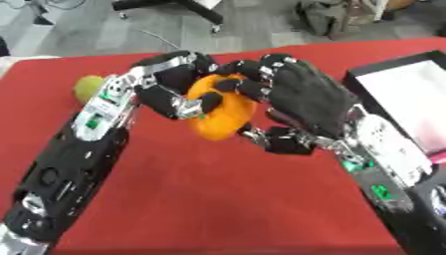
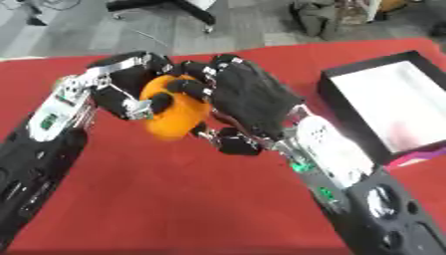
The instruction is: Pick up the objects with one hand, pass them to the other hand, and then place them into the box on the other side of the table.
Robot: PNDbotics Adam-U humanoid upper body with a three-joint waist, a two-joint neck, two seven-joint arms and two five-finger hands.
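I see 1 round orange fruit (image 1: pixel 222 112) clasped between my left hand (image 1: pixel 170 84) and right hand (image 1: pixel 300 97), fingers of both curled round it; 1 yellow-green fruit (image 1: pixel 87 85) lies on the red tabletop (image 1: pixel 218 199), 1 black box (image 2: pixel 392 107) to the right.

My two head eyes look steeply down from close above, facing the far floor, both sharing the red table (image 1: pixel 218 199), right eye showing more of the box (image 2: pixel 335 99).
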